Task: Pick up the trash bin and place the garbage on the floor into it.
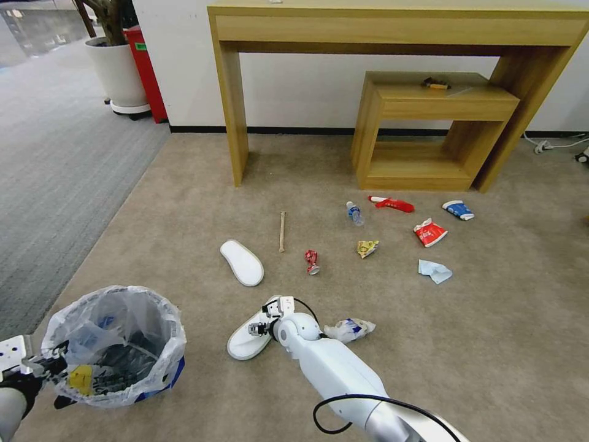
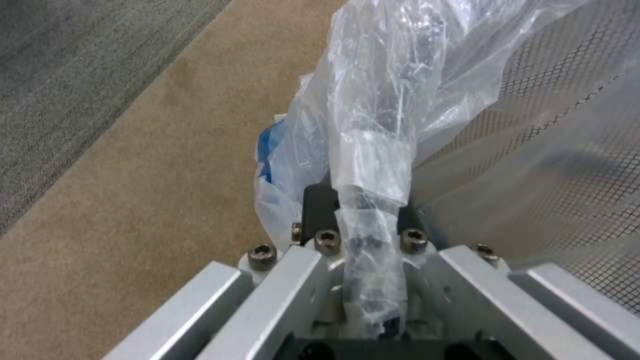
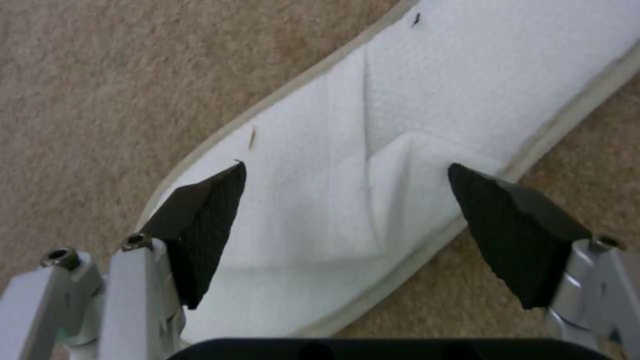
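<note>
The trash bin, dark with a crinkly white bag, is at the lower left, and my left gripper is shut on its rim. The left wrist view shows the bag-wrapped rim pinched in that gripper. My right gripper is low over a white slipper on the floor. It is open, its pads either side of the slipper. More garbage lies beyond: another slipper, a stick, a red can, a bottle, wrappers and a tissue.
A crumpled white and blue wrapper lies beside my right forearm. A tall wooden table and a lower shelf unit stand against the back wall. A white plant pot and grey ribbed carpet are at the left.
</note>
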Controlling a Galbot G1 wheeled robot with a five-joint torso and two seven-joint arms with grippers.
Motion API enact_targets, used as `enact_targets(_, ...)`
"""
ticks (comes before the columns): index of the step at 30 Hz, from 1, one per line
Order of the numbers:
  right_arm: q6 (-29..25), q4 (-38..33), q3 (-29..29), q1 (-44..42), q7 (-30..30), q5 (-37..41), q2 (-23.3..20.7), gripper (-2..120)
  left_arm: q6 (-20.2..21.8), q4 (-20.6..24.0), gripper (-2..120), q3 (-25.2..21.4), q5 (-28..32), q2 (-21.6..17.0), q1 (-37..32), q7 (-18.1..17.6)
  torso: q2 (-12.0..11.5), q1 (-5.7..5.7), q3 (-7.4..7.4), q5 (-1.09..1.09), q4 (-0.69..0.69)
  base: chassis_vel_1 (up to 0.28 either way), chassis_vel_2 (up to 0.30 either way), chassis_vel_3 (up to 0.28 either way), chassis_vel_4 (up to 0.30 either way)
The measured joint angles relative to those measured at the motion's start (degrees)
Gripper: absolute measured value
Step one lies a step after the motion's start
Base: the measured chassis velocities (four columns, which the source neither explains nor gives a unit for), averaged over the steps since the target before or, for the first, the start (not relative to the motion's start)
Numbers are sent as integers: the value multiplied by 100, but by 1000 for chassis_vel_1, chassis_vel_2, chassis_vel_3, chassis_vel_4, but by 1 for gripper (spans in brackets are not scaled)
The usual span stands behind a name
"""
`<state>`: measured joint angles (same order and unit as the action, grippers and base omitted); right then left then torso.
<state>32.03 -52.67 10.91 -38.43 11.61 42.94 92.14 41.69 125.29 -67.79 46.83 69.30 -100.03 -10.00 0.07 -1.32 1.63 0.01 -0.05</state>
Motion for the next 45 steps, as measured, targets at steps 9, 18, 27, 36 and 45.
enact_targets(9,-47,28,36,-14,-113,-90,0,70,-8,25,0,58,-15,-3,5,-15,0,0,0,0,0,0,0,0,0)
enact_targets(18,-79,106,9,-22,-178,-172,0,41,-11,47,0,83,-19,-7,9,-24,0,0,0,0,0,0,0,0,0)
enact_targets(27,-244,126,-7,-59,-366,-321,0,7,-14,73,0,105,-26,-16,9,-27,0,0,0,0,0,0,0,0,0)
enact_targets(36,-652,-416,-112,-285,-810,-1075,-29,0,-15,127,0,152,-23,-27,10,-39,0,1,0,1,1,0,0,0,0)
enact_targets(45,-853,-1352,-410,-545,-1003,-1580,-403,0,-16,143,0,309,-51,-64,68,-69,1,1,0,0,-2,0,0,0,0)
